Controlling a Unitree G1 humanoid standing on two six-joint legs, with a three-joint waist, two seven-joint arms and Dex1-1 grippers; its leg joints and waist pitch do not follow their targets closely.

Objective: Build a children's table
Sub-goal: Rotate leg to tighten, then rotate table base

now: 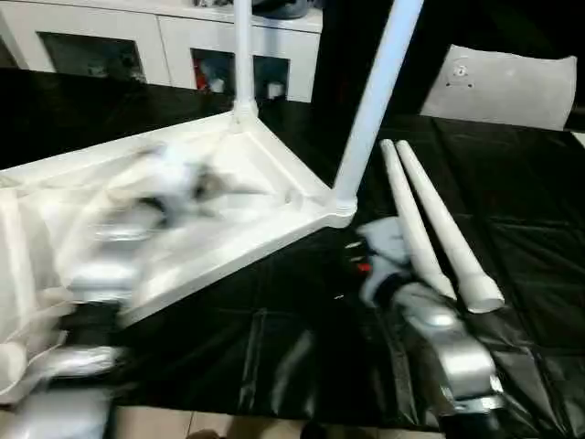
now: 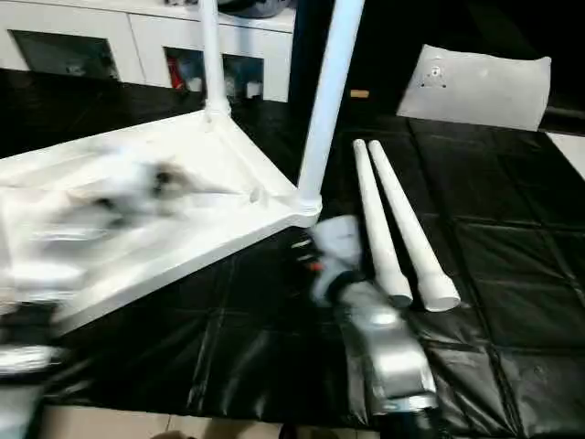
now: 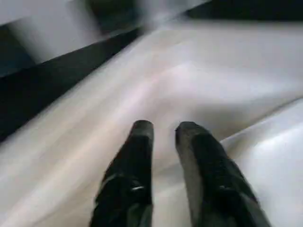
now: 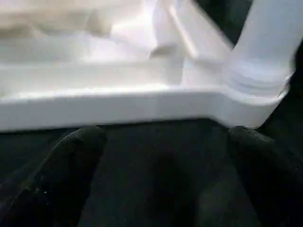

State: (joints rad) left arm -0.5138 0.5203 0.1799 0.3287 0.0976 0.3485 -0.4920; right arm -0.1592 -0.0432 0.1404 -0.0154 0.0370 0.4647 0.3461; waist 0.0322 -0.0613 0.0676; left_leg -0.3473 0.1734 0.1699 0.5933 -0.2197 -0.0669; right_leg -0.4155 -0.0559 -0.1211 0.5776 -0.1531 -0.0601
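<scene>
Right gripper (image 4: 161, 156) is gaping, jaws released, before the tabletop (image 4: 109, 106) rim — left gripper (image 3: 163, 130) is hovering above it, jaws slightly parted, grasping nothing.

1. The white plastic table top (image 1: 228, 197) lies upside down on the black surface, at the left of the scene, its ribbed underside facing up.
2. Two tapered white legs stand upright in its corner sockets: one at the far corner (image 1: 243, 55), one at the right corner (image 1: 375, 101).
3. Two loose legs (image 1: 430, 219) lie side by side, a narrow gap between them, just right of the top, their wide open ends nearest.
</scene>
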